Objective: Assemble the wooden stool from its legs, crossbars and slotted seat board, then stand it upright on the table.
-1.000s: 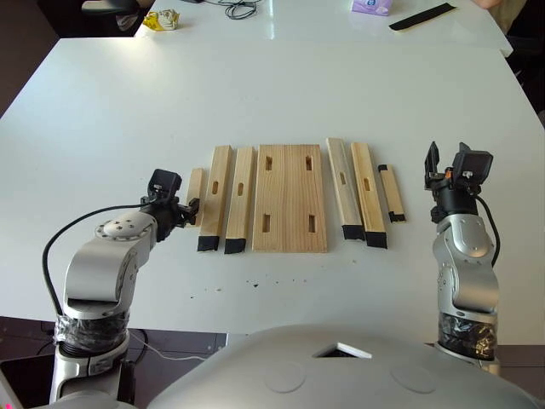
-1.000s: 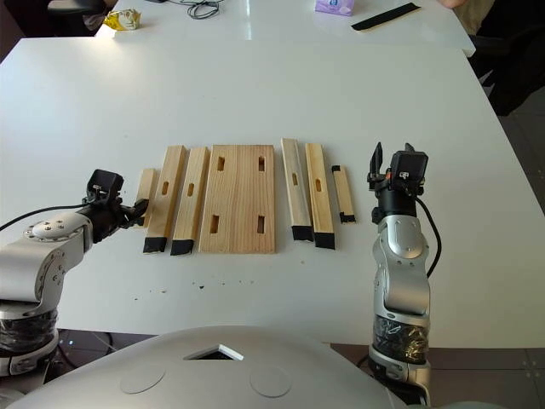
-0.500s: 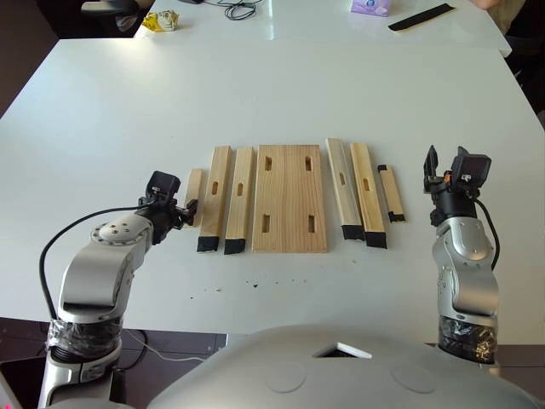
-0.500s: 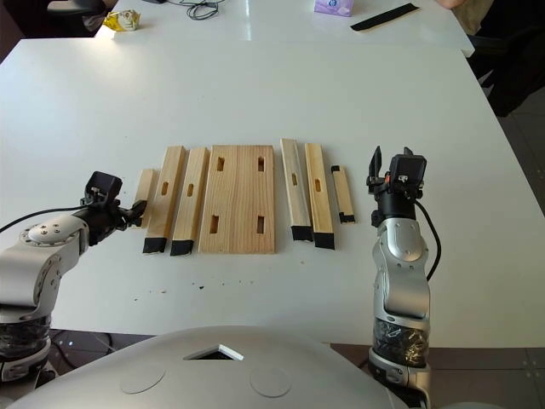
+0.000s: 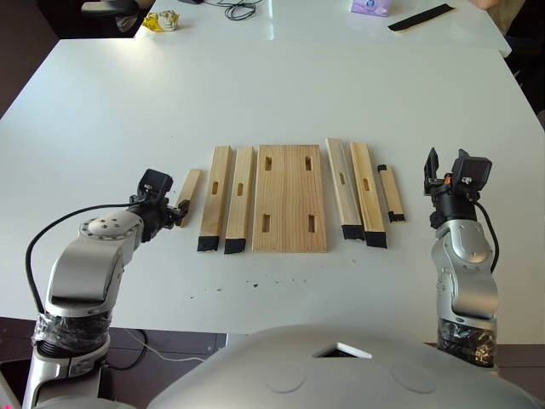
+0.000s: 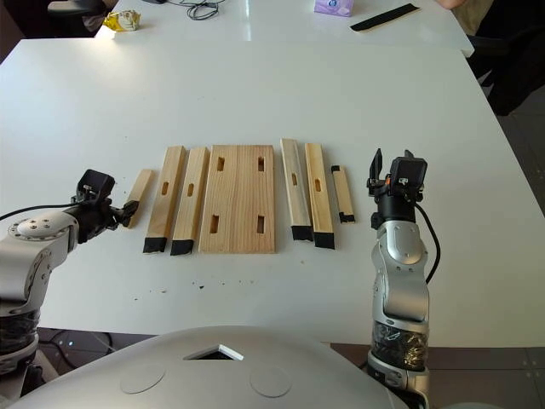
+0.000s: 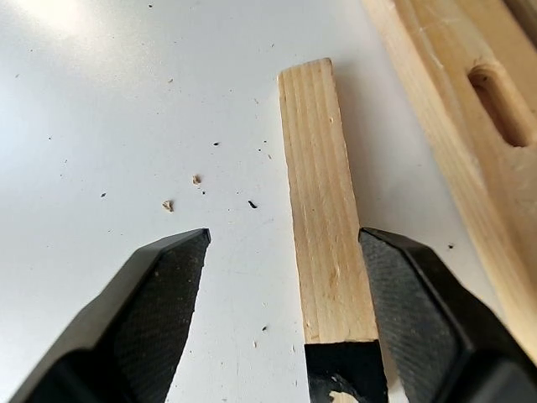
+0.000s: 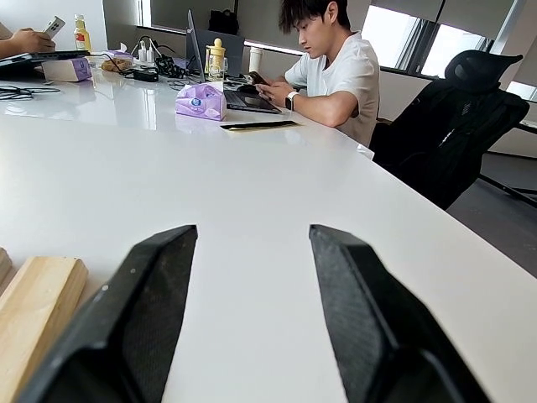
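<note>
The slotted seat board (image 5: 289,198) lies flat in the middle of the white table (image 5: 272,94). Two legs (image 5: 217,196) lie side by side to its left, and two more legs (image 5: 355,189) to its right. A short crossbar (image 5: 392,193) lies at the far right. The other short crossbar (image 5: 188,186) lies tilted at the far left. My left gripper (image 5: 178,210) is open at that crossbar's near, black-tipped end; in the left wrist view the crossbar (image 7: 323,201) lies between the fingers, close to one fingertip (image 7: 403,277). My right gripper (image 5: 440,166) stands open, right of the far-right crossbar, holding nothing.
Small wood crumbs (image 5: 255,281) dot the table in front of the parts. At the far edge lie a yellow wrapper (image 5: 161,20), a purple tissue box (image 5: 371,7) and a black strip (image 5: 421,17). Bare table lies on both sides of the parts.
My left gripper has drawn back to the left, and the left crossbar's near end has swung left with it, so the bar now lies tilted. The right arm has barely moved.
</note>
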Controlling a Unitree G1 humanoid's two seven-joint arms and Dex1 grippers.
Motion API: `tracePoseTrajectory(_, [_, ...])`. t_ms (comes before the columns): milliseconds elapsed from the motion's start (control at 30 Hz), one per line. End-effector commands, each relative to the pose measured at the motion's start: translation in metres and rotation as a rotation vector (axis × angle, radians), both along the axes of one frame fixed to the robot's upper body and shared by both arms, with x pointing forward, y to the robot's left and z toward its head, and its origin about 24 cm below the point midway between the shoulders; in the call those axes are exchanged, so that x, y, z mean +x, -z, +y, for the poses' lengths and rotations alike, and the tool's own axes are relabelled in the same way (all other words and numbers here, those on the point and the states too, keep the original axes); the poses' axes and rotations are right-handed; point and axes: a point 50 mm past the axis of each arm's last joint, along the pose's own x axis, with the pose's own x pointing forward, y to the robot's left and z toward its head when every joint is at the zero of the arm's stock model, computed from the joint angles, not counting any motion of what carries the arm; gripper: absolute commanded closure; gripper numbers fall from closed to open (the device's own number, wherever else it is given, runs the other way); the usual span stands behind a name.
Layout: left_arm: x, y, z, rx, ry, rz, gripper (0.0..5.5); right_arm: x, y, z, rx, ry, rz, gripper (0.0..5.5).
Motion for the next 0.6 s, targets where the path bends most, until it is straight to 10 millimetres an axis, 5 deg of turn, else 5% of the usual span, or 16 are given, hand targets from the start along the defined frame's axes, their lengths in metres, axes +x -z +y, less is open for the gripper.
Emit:
tracePoseTrajectory(33, [0.002,-0.001,-0.001,-0.021,-0.009,0.006,2.20,0.001,-0.001,0.000,-0.001,0.004,0.001,3.02])
tracePoseTrajectory(267, [0.005,-0.009,-0.007,-0.036,0.009,-0.009,2.20,-0.001,0.001,0.001,0.004,0.010,0.002,3.02])
tracePoseTrajectory(600, [-0.002,0.010,0.004,-0.007,-0.010,0.065,2.20,-0.004,0.002,0.002,0.011,0.020,0.009,3.02])
